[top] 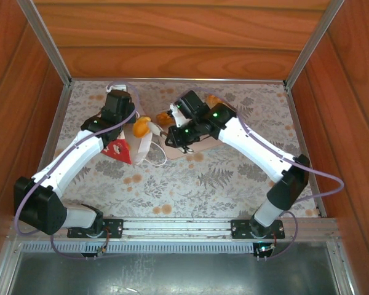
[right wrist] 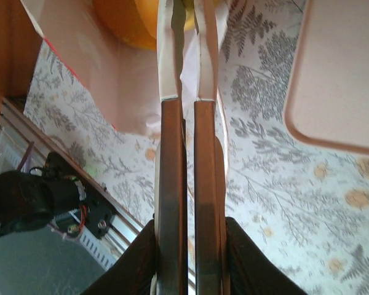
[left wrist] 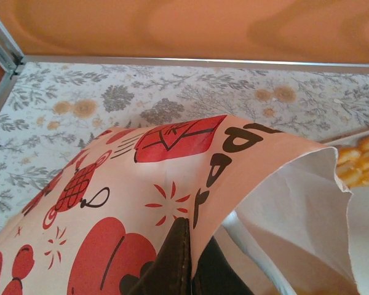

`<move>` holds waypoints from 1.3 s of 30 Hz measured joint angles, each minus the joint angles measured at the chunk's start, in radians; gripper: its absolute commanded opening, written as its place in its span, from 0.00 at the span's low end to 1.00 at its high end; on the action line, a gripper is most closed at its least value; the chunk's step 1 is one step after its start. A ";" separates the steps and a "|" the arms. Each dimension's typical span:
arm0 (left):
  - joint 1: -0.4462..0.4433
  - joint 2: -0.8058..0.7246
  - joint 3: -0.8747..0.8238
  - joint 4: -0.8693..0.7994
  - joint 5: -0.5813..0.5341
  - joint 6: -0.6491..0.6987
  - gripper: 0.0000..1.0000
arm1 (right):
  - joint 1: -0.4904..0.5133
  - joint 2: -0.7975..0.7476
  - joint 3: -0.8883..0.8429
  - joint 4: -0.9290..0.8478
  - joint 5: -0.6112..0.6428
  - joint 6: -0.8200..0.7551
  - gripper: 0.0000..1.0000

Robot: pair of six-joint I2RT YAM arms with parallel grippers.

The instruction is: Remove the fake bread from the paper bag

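A wooden enclosure [top: 172,37] walls in a table spread with a grey and orange flowered cloth [top: 190,184]. On the left of the overhead view, the left arm reaches forward to the paper bag [top: 135,144], which lies tipped over on the cloth with its red bottom toward the near left and its mouth facing right. In the left wrist view the left gripper [left wrist: 187,264] is closed on the upper edge of the bag's mouth. The paper, printed with red pictures and black letters, is pinched between the two dark fingers, and the white inside of the bag shows just to their right. At the far right edge of that view lies a yellow braided loaf [left wrist: 360,161], outside the bag and beyond its mouth.

In the middle of the overhead view an orange bun [top: 141,126] sits right at the mouth of the bag, beside a loop of white cord handle. The right gripper [top: 160,130] comes in from the right, the tips of the tongs it holds against this bun. The right wrist view shows the white-tipped tongs [right wrist: 167,55] drawn nearly together with only a thin slit between them, the bun [right wrist: 126,21] touching their ends. Whether they actually pinch it cannot be told.

Further right a flat beige tray [top: 200,147] lies partly under the right arm. Two more orange pieces of bread [top: 164,116] lie by its far side, one [top: 214,99] further back.
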State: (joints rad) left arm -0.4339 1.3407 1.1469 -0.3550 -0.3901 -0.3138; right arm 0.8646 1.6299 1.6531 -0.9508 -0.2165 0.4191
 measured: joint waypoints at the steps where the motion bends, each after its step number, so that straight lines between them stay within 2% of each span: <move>1: 0.002 0.001 0.006 -0.006 -0.003 0.000 0.00 | 0.000 -0.021 -0.011 -0.013 0.010 -0.001 0.03; 11: 0.004 0.018 0.022 -0.014 -0.014 0.000 0.00 | -0.006 -0.195 -0.060 -0.126 0.142 -0.010 0.05; 17: 0.004 0.018 0.022 -0.017 -0.005 0.000 0.00 | -0.041 -0.213 -0.060 -0.184 0.306 -0.024 0.07; 23: 0.004 -0.006 0.013 -0.028 0.001 0.000 0.00 | -0.060 -0.116 -0.059 -0.217 0.577 -0.054 0.07; 30: 0.004 -0.042 -0.002 -0.028 0.003 -0.001 0.00 | -0.069 0.087 -0.058 -0.188 0.840 -0.109 0.10; 34: 0.004 -0.043 -0.002 -0.029 0.003 -0.001 0.00 | -0.088 0.180 -0.059 -0.154 0.933 -0.139 0.11; 39: 0.004 -0.043 -0.004 -0.028 0.003 -0.001 0.00 | -0.122 0.217 -0.059 -0.106 0.999 -0.169 0.12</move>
State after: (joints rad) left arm -0.4297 1.2972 1.1431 -0.3832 -0.3874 -0.3149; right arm 0.7425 1.8473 1.5940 -1.0565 0.7830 0.2504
